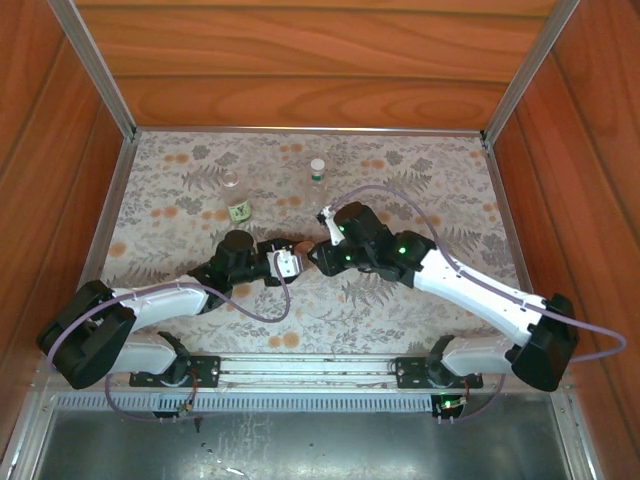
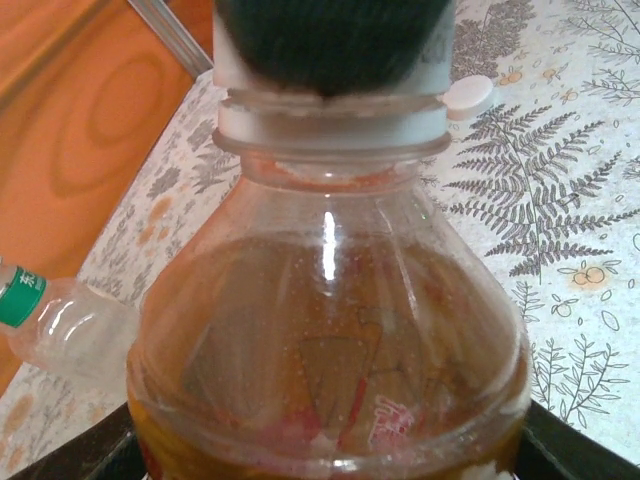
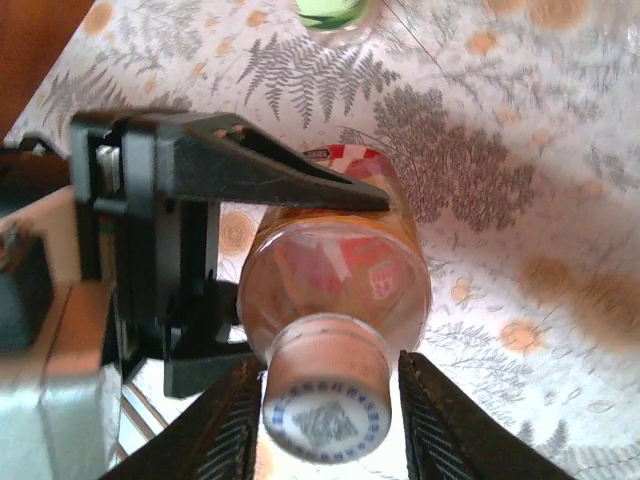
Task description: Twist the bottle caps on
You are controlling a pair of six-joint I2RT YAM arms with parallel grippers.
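Left gripper (image 1: pixel 292 262): reaching to the middle of the table and clamped around the body of the amber bottle (image 3: pixel 340 270). One black finger lies along the bottle's upper side, the other is tucked under it.
Amber bottle: centre of the table, between the two grippers. From above they cover it almost entirely. Its red-orange label is mostly behind the black finger, and the print is too blurred to read.
White cap (image 3: pixel 326 420): sitting on the amber bottle's neck. How far it is threaded down, I can't tell.
Right gripper (image 3: pixel 328 375): coming in from the right, with a narrow spread and a finger on either side of the white cap. The fingers are very close to the cap's rim, but whether they pinch it or just stand off it, I can't tell. In the left wrist view it is only a dark blur over the cap.
Loose cap (image 2: pixel 468 95): lying flat on the mat (image 1: pixel 420 180), just beyond the amber bottle's neck and touching nothing.
Left bottle (image 2: pixel 75 335): standing upright, left of centre and farther back. It is clear, and its green-labelled end is cut off by the edge of the left wrist view.
Upright bottle (image 1: pixel 317 170): far centre, green label, white top, well apart from the grippers.
Wooden walls (image 1: pixel 300 60): on the left, right and far sides.
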